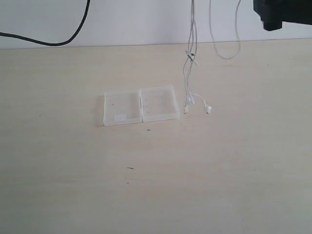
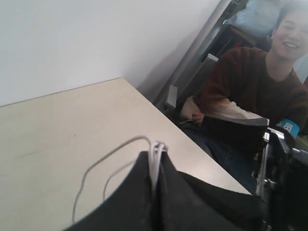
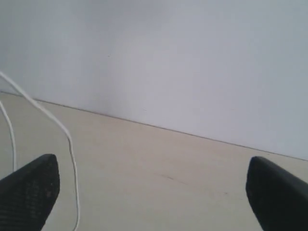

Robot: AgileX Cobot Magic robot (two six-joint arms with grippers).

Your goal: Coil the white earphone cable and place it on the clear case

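As the table [image 1: 146,195] runs back, the case [image 1: 122,105] lies flat near the middle, its two halves side by side. Just beside its right half the earbuds [image 1: 208,109] dangle down at the table. The cable [image 1: 190,53] hangs from up high, not on the case. The left gripper [image 2: 155,161] pinches the cable, jaws pressed together. The right gripper [image 3: 154,192] is spread wide and holds nothing. Far back, a black cable [image 1: 58,43] sags along the wall [image 1: 136,19], and a smiling person [image 2: 255,82] sits past the table's edge
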